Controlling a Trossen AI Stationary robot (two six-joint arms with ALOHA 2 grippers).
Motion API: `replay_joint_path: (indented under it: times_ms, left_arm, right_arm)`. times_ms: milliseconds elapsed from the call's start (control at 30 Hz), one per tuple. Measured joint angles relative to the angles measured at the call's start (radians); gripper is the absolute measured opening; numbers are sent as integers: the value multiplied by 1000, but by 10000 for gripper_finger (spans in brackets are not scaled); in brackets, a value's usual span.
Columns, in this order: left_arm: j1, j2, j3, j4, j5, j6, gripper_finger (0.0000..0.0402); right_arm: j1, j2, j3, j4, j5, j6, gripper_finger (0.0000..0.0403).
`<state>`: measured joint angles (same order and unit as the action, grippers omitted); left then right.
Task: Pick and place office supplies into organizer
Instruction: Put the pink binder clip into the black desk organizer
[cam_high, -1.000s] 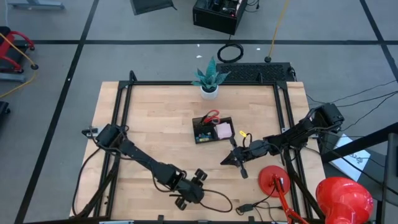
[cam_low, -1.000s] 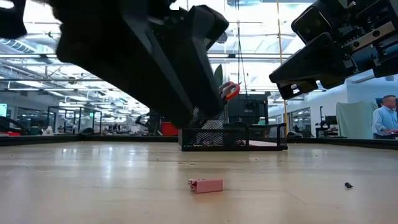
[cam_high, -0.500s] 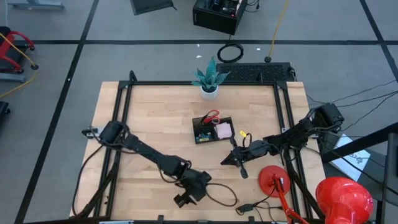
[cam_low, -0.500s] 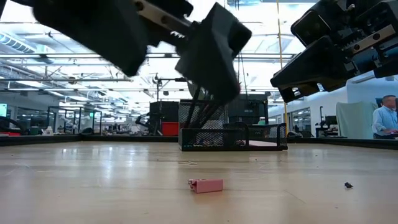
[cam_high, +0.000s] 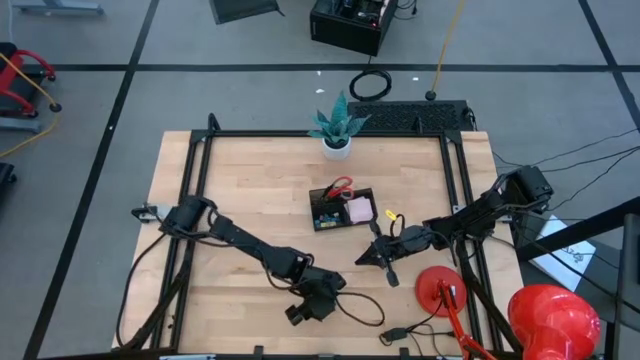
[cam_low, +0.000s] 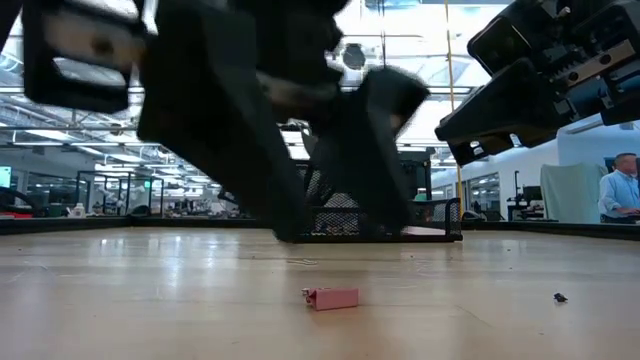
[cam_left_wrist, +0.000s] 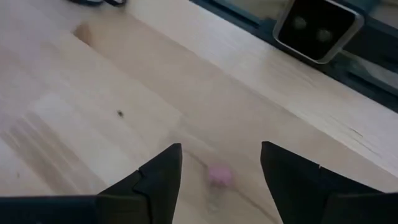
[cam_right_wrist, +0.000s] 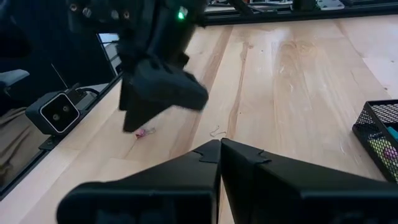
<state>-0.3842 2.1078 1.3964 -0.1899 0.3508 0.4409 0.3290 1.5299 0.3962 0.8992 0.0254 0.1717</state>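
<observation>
Pink piece (cam_low: 331, 297), black mesh organizer (cam_high: 341, 209), red scissor handles (cam_high: 342, 185).

My bench (cam_high: 250, 200) is pale wood in a black frame, standing on a grey floor (cam_high: 100, 120) crossed by dark lines. A potted plant (cam_high: 336, 125) sits at its far edge. Beyond it stands a black box (cam_high: 348, 22) with a coiled cable (cam_high: 371, 85) beside it. Level across, I see a bright hall with ceiling lights (cam_low: 60, 100) and a person (cam_low: 620, 190) standing at the right.
</observation>
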Motion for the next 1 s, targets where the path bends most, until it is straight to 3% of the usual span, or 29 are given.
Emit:
replay_joint_path:
  times_ms: [500,867,1000]
  left_arm:
    - [31,68,3,-28,70,11,223]
    - [30,85,3,-40,54,11,222]
    - [30,86,3,-41,53,10,204]
  right_arm:
    - [0,0,0,-29,7,7,4]
    - [0,0,0,-35,7,7,4]
    - [0,0,0,-36,7,7,4]
